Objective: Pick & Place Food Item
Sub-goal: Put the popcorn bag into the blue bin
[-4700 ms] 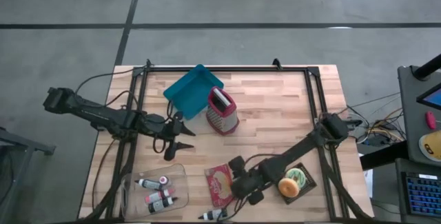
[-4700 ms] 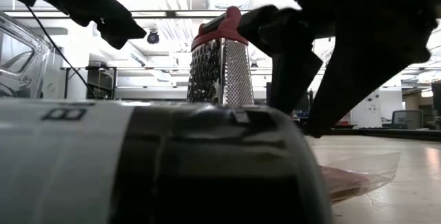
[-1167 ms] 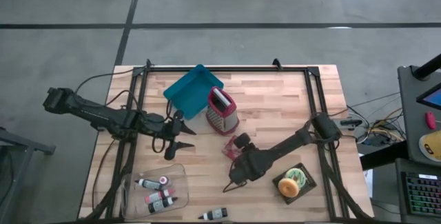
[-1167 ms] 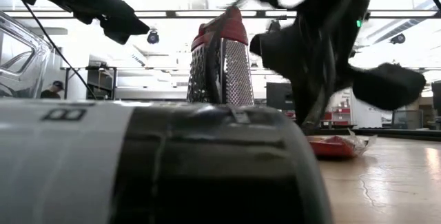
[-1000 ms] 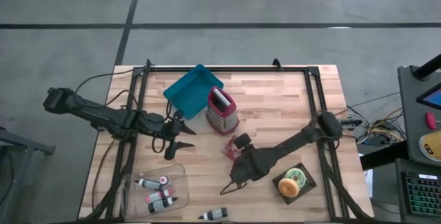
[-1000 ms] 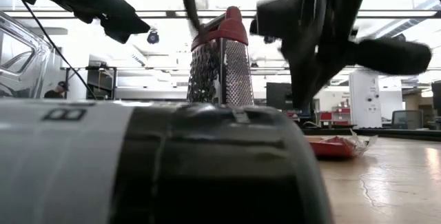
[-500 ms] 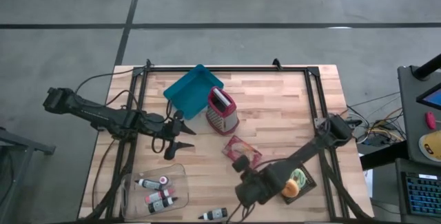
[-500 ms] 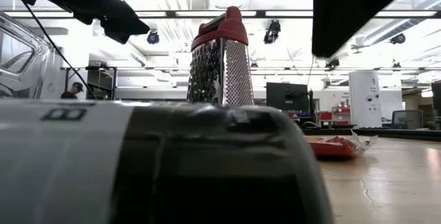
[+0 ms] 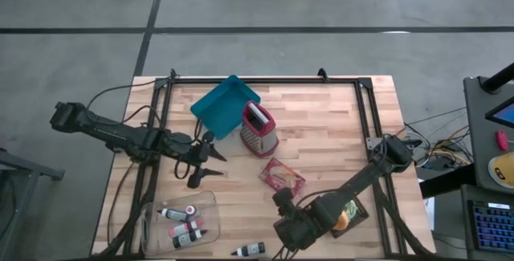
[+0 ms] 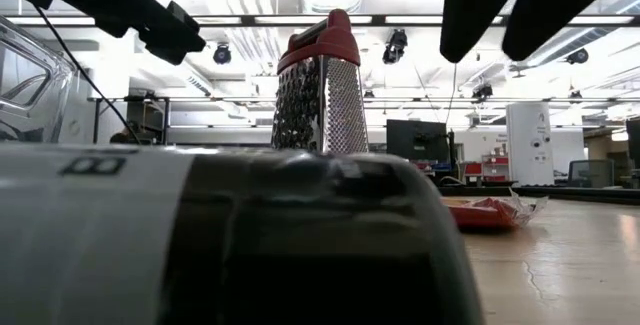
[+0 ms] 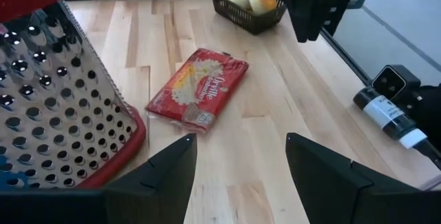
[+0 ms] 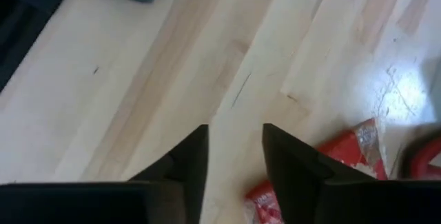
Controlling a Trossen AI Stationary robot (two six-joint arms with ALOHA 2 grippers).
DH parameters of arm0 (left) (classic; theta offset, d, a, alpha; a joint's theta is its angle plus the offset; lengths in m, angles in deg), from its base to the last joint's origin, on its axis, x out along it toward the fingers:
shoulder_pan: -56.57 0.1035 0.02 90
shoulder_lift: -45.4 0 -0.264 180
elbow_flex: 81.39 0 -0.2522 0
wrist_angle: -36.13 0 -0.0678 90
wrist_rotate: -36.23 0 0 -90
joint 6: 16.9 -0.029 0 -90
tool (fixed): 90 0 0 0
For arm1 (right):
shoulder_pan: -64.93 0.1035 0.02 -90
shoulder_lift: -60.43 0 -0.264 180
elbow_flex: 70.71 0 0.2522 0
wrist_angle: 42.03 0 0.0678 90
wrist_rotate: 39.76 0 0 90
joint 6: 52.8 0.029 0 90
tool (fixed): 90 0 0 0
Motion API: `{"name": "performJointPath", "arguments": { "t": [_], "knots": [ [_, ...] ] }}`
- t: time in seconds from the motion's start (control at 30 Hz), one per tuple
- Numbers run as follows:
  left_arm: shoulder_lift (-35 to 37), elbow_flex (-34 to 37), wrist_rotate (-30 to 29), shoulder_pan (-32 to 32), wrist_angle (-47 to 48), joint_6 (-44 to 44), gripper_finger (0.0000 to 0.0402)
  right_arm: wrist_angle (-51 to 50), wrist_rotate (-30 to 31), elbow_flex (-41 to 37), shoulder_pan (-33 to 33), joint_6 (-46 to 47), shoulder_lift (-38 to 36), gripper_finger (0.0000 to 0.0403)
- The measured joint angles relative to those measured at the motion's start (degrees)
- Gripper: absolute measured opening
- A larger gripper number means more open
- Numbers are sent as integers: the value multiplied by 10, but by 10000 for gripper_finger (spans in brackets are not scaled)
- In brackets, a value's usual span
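Observation:
The food item is a red snack packet (image 9: pixel 282 176) lying flat on the wooden table, just near of the grater; it also shows in the left wrist view (image 11: pixel 198 89) and the low view (image 10: pixel 490 212). My right gripper (image 9: pixel 280 200) hangs open above the table, a little toward the near edge from the packet, pointing steeply down with nothing between its fingers (image 12: pixel 234 148). A corner of the packet (image 12: pixel 331 160) shows beside its fingers. My left gripper (image 9: pixel 209 163) waits open at the left, above the table, facing the packet (image 11: pixel 241 162).
A red-framed metal grater (image 9: pixel 259 128) stands far of the packet, and a teal tray (image 9: pixel 225 104) lies behind it. A dark basket with donuts (image 9: pixel 347 211) is at the near right. A clear container of bottles (image 9: pixel 181 221) and a loose bottle (image 9: pixel 250 250) sit near the front edge.
My right gripper has drawn back from the packet toward the table's near edge, rising and tipping more steeply down, and its fingers are opening. The packet lies flat on the table where it was.

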Motion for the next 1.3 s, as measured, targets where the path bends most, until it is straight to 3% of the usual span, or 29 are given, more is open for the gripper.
{"name": "performJointPath", "arguments": {
  "t": [0.3,0.77,0.97,1.3],
  "knots": [
    [0,0,2,0,1,0,227,0,21,-23,0,64,0,209],
    [0,0,2,0,2,-4,227,-32,24,-111,1,125,0,212],
    [0,0,2,0,1,-4,227,-32,66,-141,1,144,0,212],
    [0,0,2,0,1,-4,227,10,88,-186,2,147,-1,212]
  ]
}}
